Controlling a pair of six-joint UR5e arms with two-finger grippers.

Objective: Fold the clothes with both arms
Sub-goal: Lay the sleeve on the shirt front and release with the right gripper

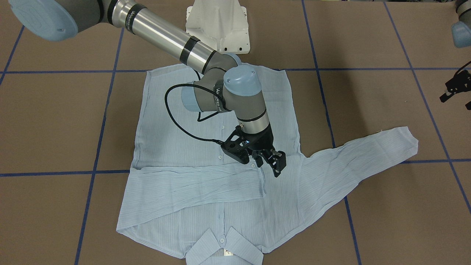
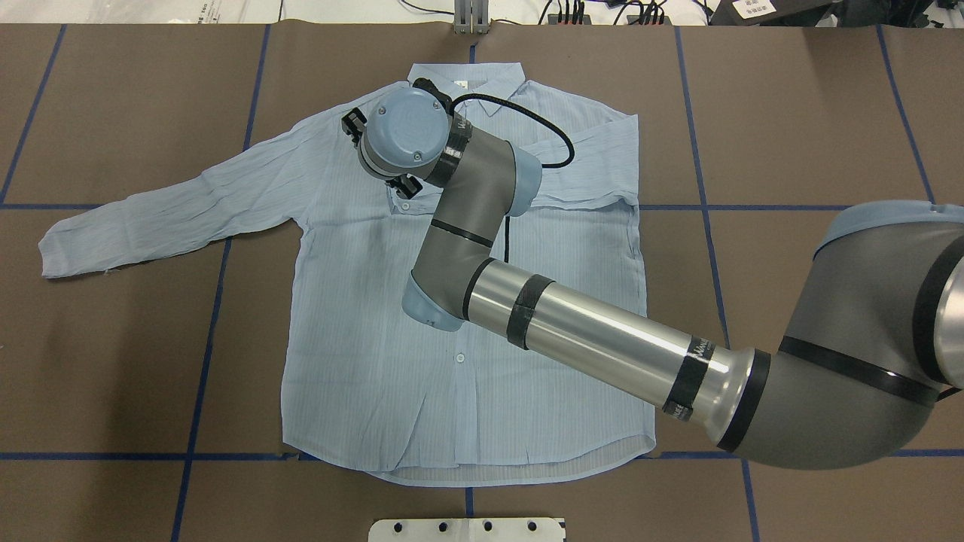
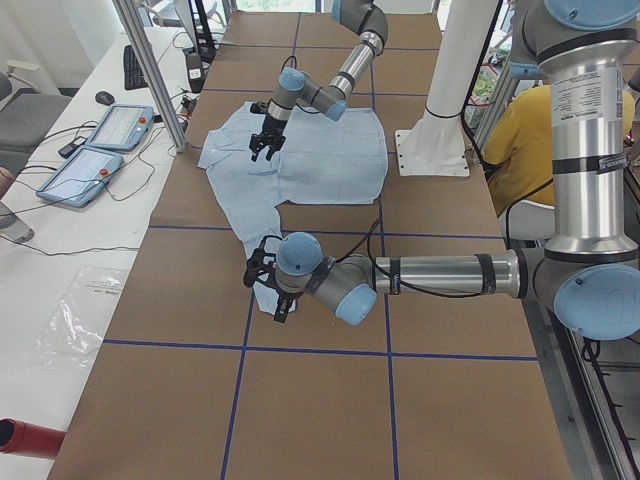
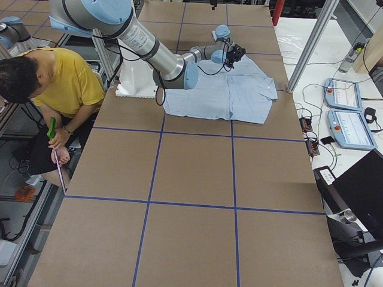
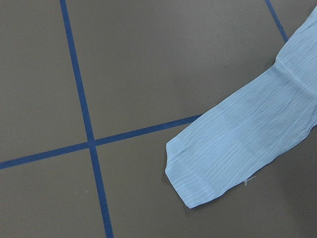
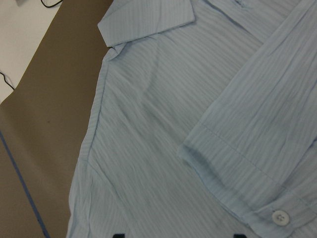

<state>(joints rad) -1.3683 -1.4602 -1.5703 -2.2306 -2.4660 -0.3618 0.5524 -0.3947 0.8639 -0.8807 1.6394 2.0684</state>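
Shirt [image 2: 361,339]: lying flat and front up on the brown worktop [image 2: 791,135], its collar [image 2: 467,79] pointing away from the robot.
Sleeves: one [image 1: 191,187] is lying folded across the chest just below the collar; the other [image 2: 173,203] is stretching out sideways, well away from the collar.
Right end effector [image 1: 268,165]: hovering over the chest near the collar, fingers spreading wide, gripping nothing.
Left end effector [image 3: 268,292]: hanging near the outstretched cuff, far from the collar; fully open.
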